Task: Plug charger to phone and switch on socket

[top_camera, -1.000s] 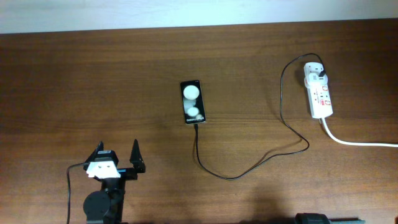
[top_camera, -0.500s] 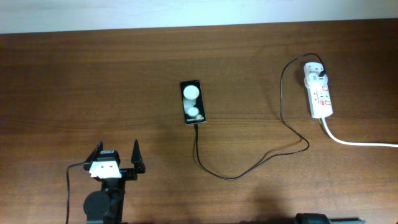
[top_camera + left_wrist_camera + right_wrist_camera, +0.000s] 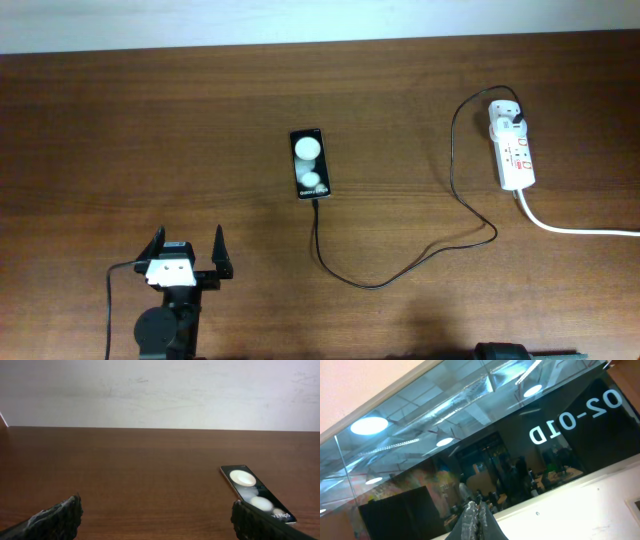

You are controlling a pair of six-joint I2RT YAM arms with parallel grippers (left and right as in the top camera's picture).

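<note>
White cord (image 3: 575, 230) trails from socket (image 3: 515, 155); black charger (image 3: 316, 230) reaches phone (image 3: 310, 164).

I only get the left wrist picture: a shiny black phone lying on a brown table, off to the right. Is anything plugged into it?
Observer: Seen from overhead, a thin black charger cable meets the near edge of that glossy black phone. I cannot tell how firmly its tip sits.
Operator: Where does the cable lead?
Observer: It curves off to the right and up, ending in a black plug at the far end of a white oblong power strip with red markings.
</note>
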